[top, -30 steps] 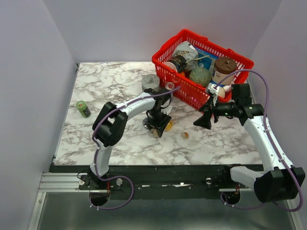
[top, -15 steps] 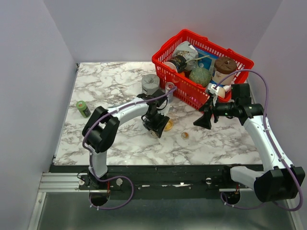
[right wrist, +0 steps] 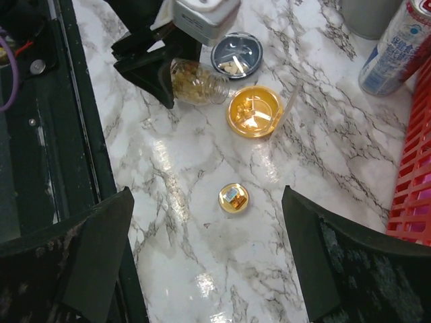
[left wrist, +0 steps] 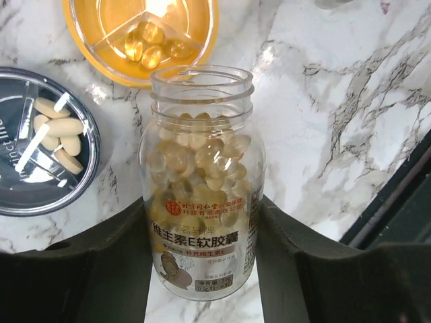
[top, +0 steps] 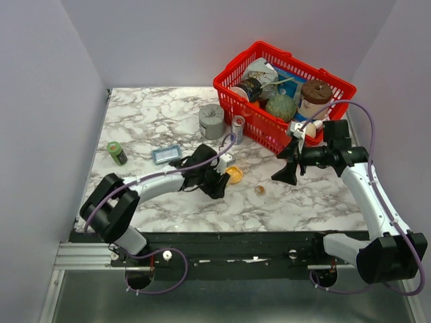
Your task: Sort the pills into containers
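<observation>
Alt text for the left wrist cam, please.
An open pill bottle of yellow softgels is held in the left gripper, its mouth toward an orange dish with a few more in one compartment. Left of it, a silvery dish with a dark inside holds beige oblong tablets, on a marble table.

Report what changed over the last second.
The left arm folded down and leftward, its elbow sinking toward the near edge, uncovering a blue tray. The left gripper, shut on the bottle, stays by the orange dish. No grab or release shows. The right gripper, basket, can and cap stayed put.
</observation>
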Controlling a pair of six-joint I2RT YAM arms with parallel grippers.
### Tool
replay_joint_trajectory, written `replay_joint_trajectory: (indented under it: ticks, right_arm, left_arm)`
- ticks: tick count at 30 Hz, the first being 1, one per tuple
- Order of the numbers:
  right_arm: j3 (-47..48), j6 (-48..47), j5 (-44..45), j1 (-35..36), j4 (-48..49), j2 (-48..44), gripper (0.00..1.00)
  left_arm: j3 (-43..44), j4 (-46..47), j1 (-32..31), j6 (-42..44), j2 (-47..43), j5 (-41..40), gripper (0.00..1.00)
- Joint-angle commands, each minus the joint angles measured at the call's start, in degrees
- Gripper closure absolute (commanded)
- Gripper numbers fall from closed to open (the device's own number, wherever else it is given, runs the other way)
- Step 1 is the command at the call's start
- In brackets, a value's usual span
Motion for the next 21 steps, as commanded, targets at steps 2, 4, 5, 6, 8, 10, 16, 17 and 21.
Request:
replay_joint_trajectory:
  ticks: [2, 4, 5, 6, 8, 10, 16, 17, 21]
  right_arm:
    - [-3.3, -9.1, -4.5, -0.4, -1.8, -1.4, 0.00]
    - [-4.0, -12.1, -5.7, -0.2, -2.1, -2.0, 0.00]
    - [-4.4, -15.1, -5.7, -0.2, -2.1, -3.1, 0.00]
    - [-5.2, -17.6, -5.7, -0.2, -2.3, -3.8, 0.00]
    - [-6.7, -24.5, -5.4, -0.1, -2.0, -5.5, 0.00]
    - [-8.6, -29.4, -7.0, -0.1, -0.7, -6.9, 0.00]
    - [-0.2, -66.5, -9.8, 1.0, -28.7, 5.2, 0.00]
    - [-0.4, -65.4, -8.8, 1.6, -28.1, 5.5, 0.00]
    - [-5.0, -53.9, 1.7, 6.2, -10.6, 4.2, 0.00]
  left_arm:
    - [-16.6, 33.8, -1.5, 4.6, -10.3, 2.3, 1.00]
    - [-25.5, 50.3, -2.7, 4.6, -14.8, 2.9, 1.00]
    - [-28.3, 55.9, -3.1, 6.5, -16.1, 2.6, 1.00]
    - [-30.7, 61.0, -3.5, 6.9, -18.1, 2.2, 1.00]
    - [-35.4, 71.9, -5.3, 7.5, -19.5, 1.0, 1.00]
    - [-36.1, 73.7, -9.2, 8.9, -22.8, -0.4, 1.00]
    - [-44.3, 89.9, -16.1, 8.2, -35.4, -6.1, 1.00]
    - [-45.7, 92.8, -16.3, 7.5, -36.1, -5.9, 1.00]
    - [-49.0, 96.8, -17.4, 6.7, -41.2, -7.0, 1.00]
